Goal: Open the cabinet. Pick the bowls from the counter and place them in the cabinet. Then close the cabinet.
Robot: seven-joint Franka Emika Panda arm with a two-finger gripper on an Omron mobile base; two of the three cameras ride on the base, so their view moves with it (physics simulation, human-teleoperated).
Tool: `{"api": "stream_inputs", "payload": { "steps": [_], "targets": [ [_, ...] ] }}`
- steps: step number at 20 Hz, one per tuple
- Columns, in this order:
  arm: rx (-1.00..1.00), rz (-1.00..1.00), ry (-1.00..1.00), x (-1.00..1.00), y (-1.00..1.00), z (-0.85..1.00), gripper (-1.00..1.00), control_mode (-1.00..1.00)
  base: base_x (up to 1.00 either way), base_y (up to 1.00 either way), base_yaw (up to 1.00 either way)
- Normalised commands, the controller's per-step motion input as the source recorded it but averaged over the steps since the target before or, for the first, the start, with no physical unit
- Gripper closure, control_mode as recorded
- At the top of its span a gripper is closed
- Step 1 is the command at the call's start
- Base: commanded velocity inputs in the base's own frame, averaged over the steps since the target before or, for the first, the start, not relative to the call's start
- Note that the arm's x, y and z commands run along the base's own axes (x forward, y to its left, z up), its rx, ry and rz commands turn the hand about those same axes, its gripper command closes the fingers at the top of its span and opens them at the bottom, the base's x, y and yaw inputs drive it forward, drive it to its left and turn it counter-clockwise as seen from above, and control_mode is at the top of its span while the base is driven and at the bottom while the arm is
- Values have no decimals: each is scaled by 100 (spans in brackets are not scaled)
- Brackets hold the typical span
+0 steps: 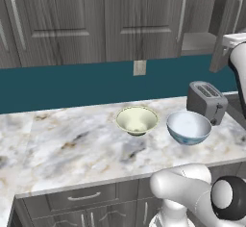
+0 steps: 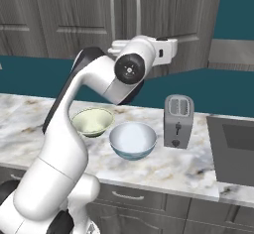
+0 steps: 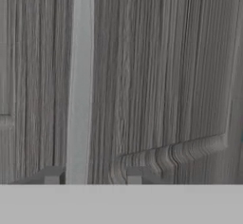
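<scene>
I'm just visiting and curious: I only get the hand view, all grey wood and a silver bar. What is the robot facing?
Observer: A tall wall cabinet door. The left base view shows it standing ajar, with a shelf behind it.
Operator: Is anything waiting below?
Observer: Two bowls sit side by side on the marble counter: a cream-green bowl and a blue-patterned bowl.
Operator: Anything else there?
Observer: A toaster stands beside the blue-patterned bowl.

We see cream-green bowl (image 1: 137, 120) and blue-patterned bowl (image 1: 189, 127) upright mid-counter (image 1: 67, 144); grey cabinet (image 1: 96, 19) door ajar.
</scene>
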Motion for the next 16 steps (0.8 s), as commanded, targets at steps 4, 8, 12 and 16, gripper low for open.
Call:
{"api": "stream_inputs", "payload": {
  "steps": [4, 8, 12, 16],
  "targets": [
    [0, 0, -1, -28, 0, 0, -100, -100, 0, 0, 0],
    [0, 0, -10, -73, 0, 7, -100, -100, 0, 0, 0],
    [0, 0, -9, -70, 0, 16, -100, -100, 0, 0, 0],
    [-19, 0, 2, -65, 20, 26, -100, -100, 0, 0, 0]
  ]
}}
